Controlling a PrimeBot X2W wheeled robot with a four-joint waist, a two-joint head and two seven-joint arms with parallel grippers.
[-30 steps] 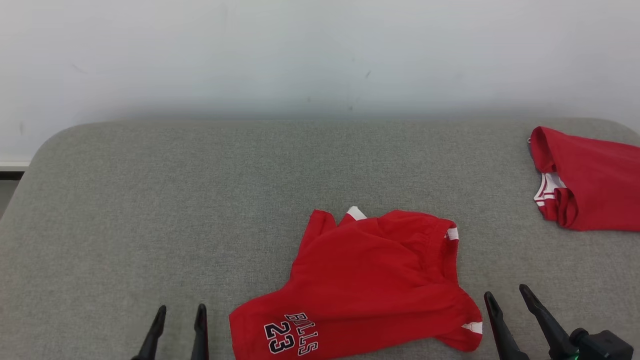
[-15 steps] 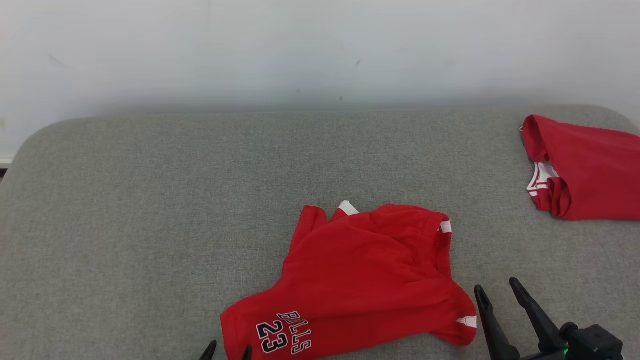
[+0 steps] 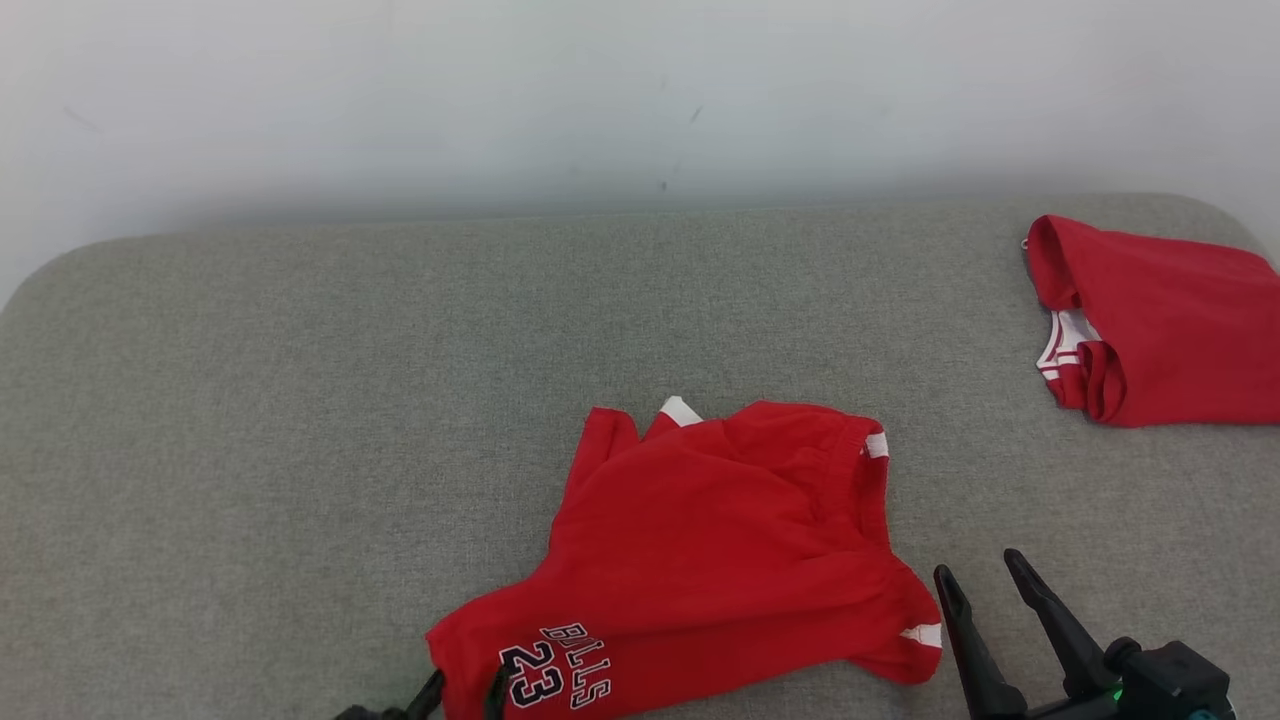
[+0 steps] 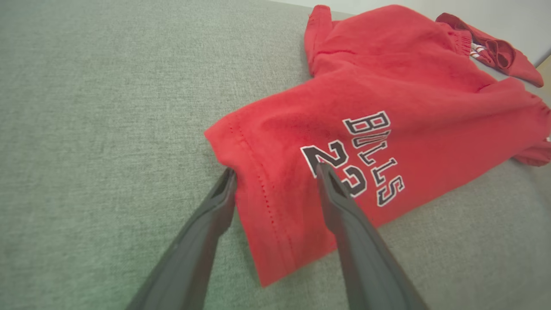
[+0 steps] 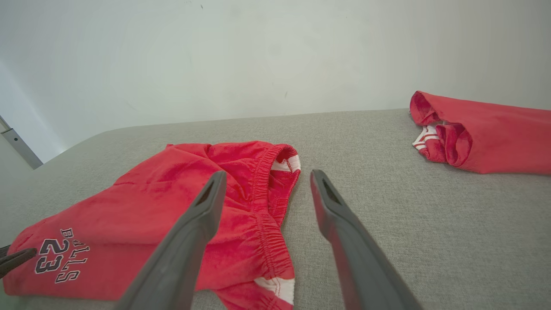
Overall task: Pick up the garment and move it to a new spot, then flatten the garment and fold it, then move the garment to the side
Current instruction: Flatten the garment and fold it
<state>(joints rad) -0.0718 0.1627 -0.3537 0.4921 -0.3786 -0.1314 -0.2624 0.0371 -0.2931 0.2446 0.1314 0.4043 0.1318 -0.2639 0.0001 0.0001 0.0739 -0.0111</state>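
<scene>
Both are spread wide right now: my left end effector (image 4: 275, 173) straddles the printed leg hem of the red shorts (image 3: 720, 530), clasping nothing. My right end effector (image 3: 976, 565) hovers empty just beside the shorts' waistband; the shorts lie crumpled on the grey surface (image 3: 300, 400).

The right gripper (image 3: 975, 565) has two long black fingers (image 3: 1050, 615) narrowing to pointed tips, fixed to a blocky black base (image 3: 1175, 678) with a small green light (image 3: 1117, 694). The left gripper (image 4: 276, 168) has matte dark grey fingers, each with a narrow slot near its tip.
</scene>
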